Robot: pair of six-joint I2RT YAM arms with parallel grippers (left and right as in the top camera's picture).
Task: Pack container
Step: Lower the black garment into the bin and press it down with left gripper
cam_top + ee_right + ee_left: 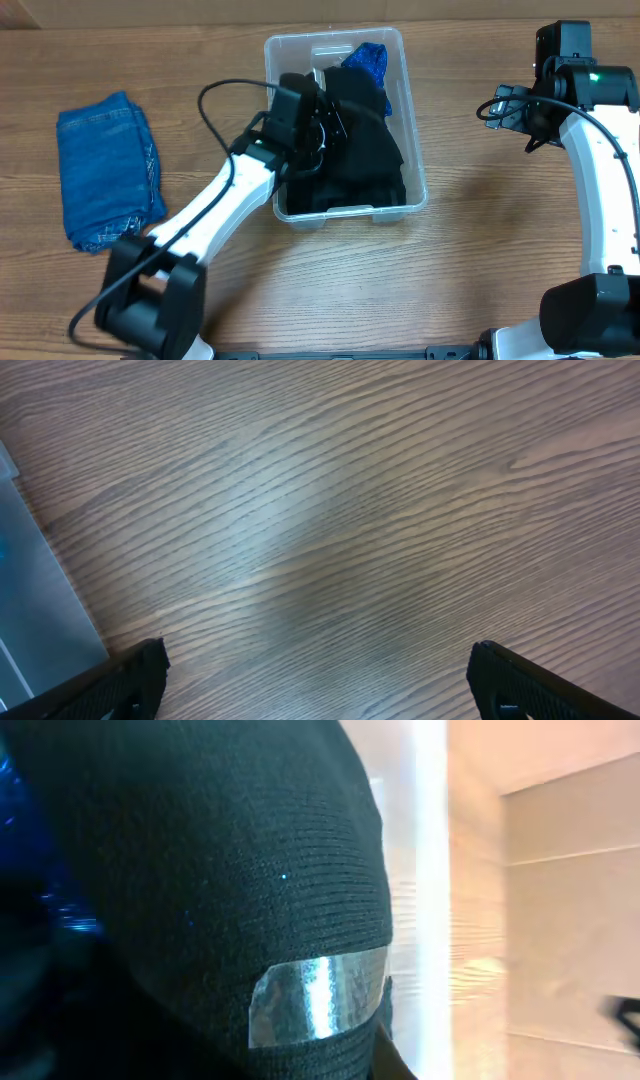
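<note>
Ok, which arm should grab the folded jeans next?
Left. The folded jeans lie on its side of the container. The left gripper, shut, is in the black clothes inside and must lift out first, but the open right gripper sits beyond the container's far wall.

The white left arm point(215, 205) with black joints stretches diagonally from its base at the near left toward the middle. Its wrist tips downward and the left gripper point(330, 125) is closed tight. The right arm point(600, 170) rises at the far right with its elbow folded. The right gripper point(325, 685) points down, jaws spread wide and empty.
</note>
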